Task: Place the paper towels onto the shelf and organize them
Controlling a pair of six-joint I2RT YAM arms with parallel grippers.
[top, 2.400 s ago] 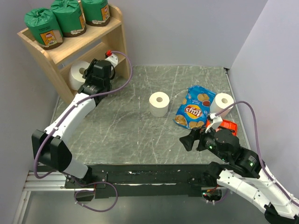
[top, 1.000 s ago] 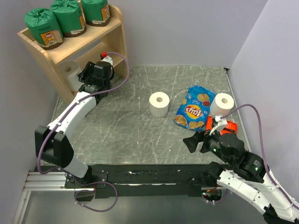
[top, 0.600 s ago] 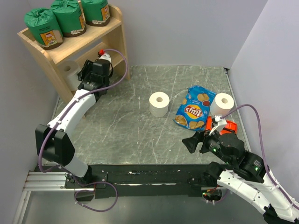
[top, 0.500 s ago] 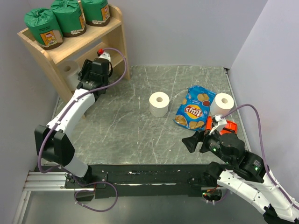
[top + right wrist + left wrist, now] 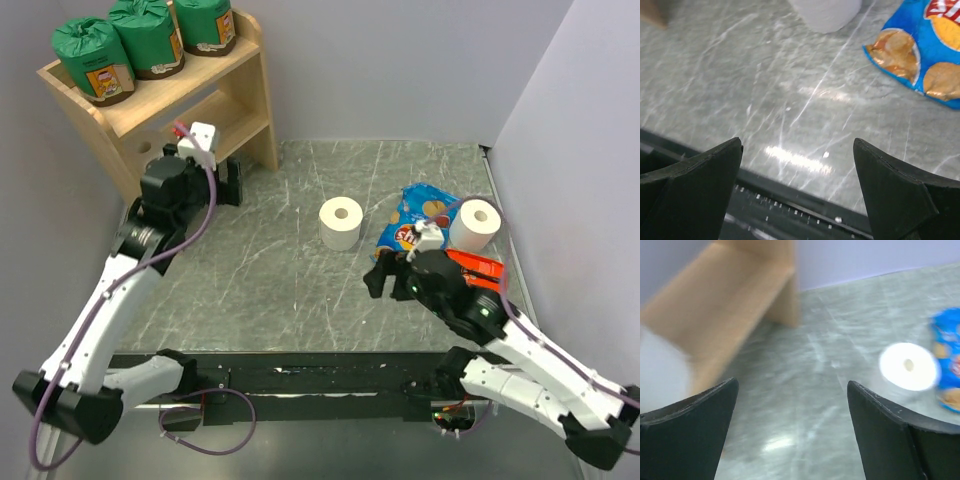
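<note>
The left arm rises from the lower left of the top view, its forearm sloping up to a bent wrist near the foot of the shelf (image 5: pixel 255 100). The left pincer (image 5: pixel 232 182) points toward the right of the frame, just beside the shelf's side panel. In the left wrist view, the left pincer (image 5: pixel 792 382) has its two dark fingers spread wide with nothing between them. Beyond them lie the blurred wood of the shelf at upper left and a white blur (image 5: pixel 657 365) at the left edge, too smeared to name.

The right arm comes up from the lower right corner, elbow bent. The right pincer (image 5: pixel 383 280) points left over the grey tabletop (image 5: pixel 280 270), just below the blue snack bag (image 5: pixel 415 215). In the right wrist view, the right pincer (image 5: pixel 797 142) also gapes wide and is empty, hanging above bare stone near the tabletop's front edge.

Three green-wrapped paper towels (image 5: pixel 145 35) stand in a row on the shelf's top tier at upper left. One white roll (image 5: pixel 340 222) stands upright in the middle of the tabletop, apart from both pincers. A second white roll (image 5: pixel 475 225) stands at right, just beside the bag. A red packet (image 5: pixel 478 264) lies just below it, partly under the right arm.
</note>
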